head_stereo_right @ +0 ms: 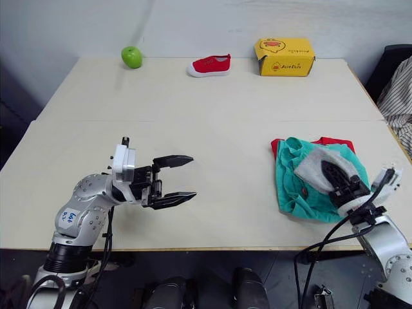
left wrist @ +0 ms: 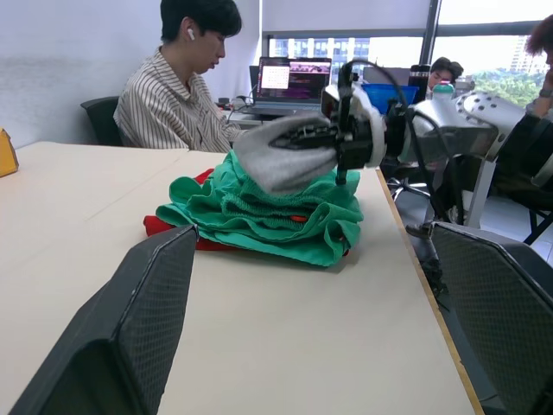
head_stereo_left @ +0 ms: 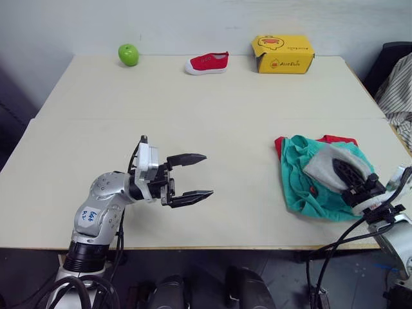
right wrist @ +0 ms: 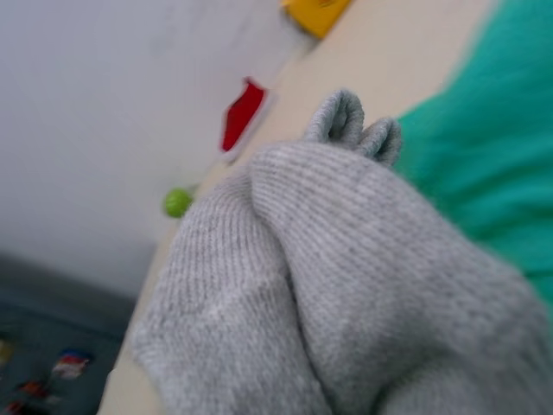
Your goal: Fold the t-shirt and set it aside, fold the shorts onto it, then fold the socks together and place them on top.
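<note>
Socks [head_stereo_left: 331,164] (grey) gripped; box [head_stereo_left: 282,54] reads perhaps "AirFun".

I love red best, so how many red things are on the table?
2: a red shoe at the far edge between the apple and the yellow box, and the t-shirt, mostly hidden under the shorts.

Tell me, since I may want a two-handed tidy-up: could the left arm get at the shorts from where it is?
Probably yes. The left gripper is open over bare table, with nothing between it and the shorts. But the right gripper, holding the socks, sits over that pile and could crowd it.
</note>
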Tool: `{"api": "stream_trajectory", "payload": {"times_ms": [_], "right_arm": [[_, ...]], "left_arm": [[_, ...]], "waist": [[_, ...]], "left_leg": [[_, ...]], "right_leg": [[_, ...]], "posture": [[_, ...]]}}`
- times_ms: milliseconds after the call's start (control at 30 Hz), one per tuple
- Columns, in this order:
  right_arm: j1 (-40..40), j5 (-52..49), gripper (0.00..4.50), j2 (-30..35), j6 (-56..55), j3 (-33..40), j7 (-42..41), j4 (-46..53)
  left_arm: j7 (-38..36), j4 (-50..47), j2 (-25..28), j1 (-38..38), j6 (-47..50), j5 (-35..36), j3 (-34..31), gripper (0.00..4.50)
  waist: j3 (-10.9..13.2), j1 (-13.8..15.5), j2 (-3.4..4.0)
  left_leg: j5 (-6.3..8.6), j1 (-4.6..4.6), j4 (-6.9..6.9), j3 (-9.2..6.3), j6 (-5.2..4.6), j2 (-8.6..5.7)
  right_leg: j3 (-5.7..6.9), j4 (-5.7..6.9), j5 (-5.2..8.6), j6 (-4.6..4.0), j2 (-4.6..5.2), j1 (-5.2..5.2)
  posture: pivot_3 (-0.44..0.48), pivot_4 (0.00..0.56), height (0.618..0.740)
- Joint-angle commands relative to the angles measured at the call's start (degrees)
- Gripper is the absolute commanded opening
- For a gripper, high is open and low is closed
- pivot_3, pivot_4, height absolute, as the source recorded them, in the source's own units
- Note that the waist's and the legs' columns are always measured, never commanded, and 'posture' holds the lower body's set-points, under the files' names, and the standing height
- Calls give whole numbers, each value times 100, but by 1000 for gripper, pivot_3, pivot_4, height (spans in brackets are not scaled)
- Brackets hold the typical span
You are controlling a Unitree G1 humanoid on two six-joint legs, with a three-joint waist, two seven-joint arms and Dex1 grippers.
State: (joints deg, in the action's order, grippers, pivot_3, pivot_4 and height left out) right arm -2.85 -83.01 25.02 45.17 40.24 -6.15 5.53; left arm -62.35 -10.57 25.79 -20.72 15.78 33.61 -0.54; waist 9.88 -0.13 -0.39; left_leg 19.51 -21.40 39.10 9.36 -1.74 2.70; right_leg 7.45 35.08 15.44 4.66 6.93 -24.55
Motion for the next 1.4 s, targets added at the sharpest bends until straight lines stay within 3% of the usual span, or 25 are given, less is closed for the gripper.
{"api": "stream_trajectory", "payload": {"times_ms": [33,167,367,533,600,700,767,900,1033,1200,1400], "right_arm": [[-82,244,264,32,-421,233,-222,-519],[-171,306,264,-3,-722,469,-59,-888],[206,-215,2227,544,101,601,-264,-833],[1022,-361,3882,1848,1199,898,-731,-1128],[1317,-75,4484,2420,1342,1120,-1339,-1401],[1731,975,4484,3227,807,1237,-2520,-1919],[1894,2103,4484,3685,-379,1058,-3519,-2312],[1303,3338,4484,3871,-2478,632,-5180,-2535],[611,4676,4484,4017,-4240,-610,-6285,-2171],[-475,5121,4484,3226,-5310,-2051,-7113,-1303],[-815,5654,4484,1885,-5743,-3308,-7032,-1020]], "left_arm": [[-63,-223,50,-85,-102,116,-79,4500],[-49,-277,89,-83,-58,165,-131,4500],[-125,-325,185,-43,-136,111,-125,4500],[-132,-340,422,41,6,182,-257,4500],[-144,-346,575,139,101,179,-298,4500],[-101,-365,767,342,191,186,-427,4500],[-48,-263,871,497,7,83,-624,4500],[36,66,1151,763,-353,-186,-1061,4500],[-65,277,1432,1134,-904,-477,-1386,4500],[86,571,1668,1582,-1681,-1126,-1571,4500],[724,444,1692,2022,-1824,-1739,-1575,4500]], "waist": [[0,-6,1],[1,-4,2],[3,9,7],[6,21,17],[6,18,17],[6,1,17],[7,-4,16],[9,-48,12],[11,-127,15],[15,-142,16],[19,-50,14]], "left_leg": [[0,1,0,2,0,2],[0,6,0,7,3,10],[0,8,0,10,2,10],[4,7,-2,8,-4,7],[6,9,-2,12,-7,8],[9,13,-3,18,-7,11],[11,20,-8,27,-4,13],[15,29,-9,39,7,22],[15,31,-9,44,17,31],[20,29,-7,52,28,39],[24,21,-3,49,34,44]], "right_leg": [[-3,0,0,0,-7,-1],[-21,-2,0,0,-18,0],[-33,-2,0,0,-17,-1],[-42,-10,0,0,-16,0],[-47,-12,-1,1,-17,1],[-55,-15,-1,2,-26,0],[-63,-18,-1,2,-30,1],[-65,-20,-2,6,-44,0],[-66,-15,-2,5,-43,-5],[-62,-9,1,-2,-39,-15],[-52,-3,5,-10,-33,-25]], "posture": [[0,150,740],[0,150,740],[0,150,740],[0,150,740],[0,150,740],[0,150,740],[0,150,740],[0,150,740],[0,150,740],[0,150,740],[0,150,740]]}}
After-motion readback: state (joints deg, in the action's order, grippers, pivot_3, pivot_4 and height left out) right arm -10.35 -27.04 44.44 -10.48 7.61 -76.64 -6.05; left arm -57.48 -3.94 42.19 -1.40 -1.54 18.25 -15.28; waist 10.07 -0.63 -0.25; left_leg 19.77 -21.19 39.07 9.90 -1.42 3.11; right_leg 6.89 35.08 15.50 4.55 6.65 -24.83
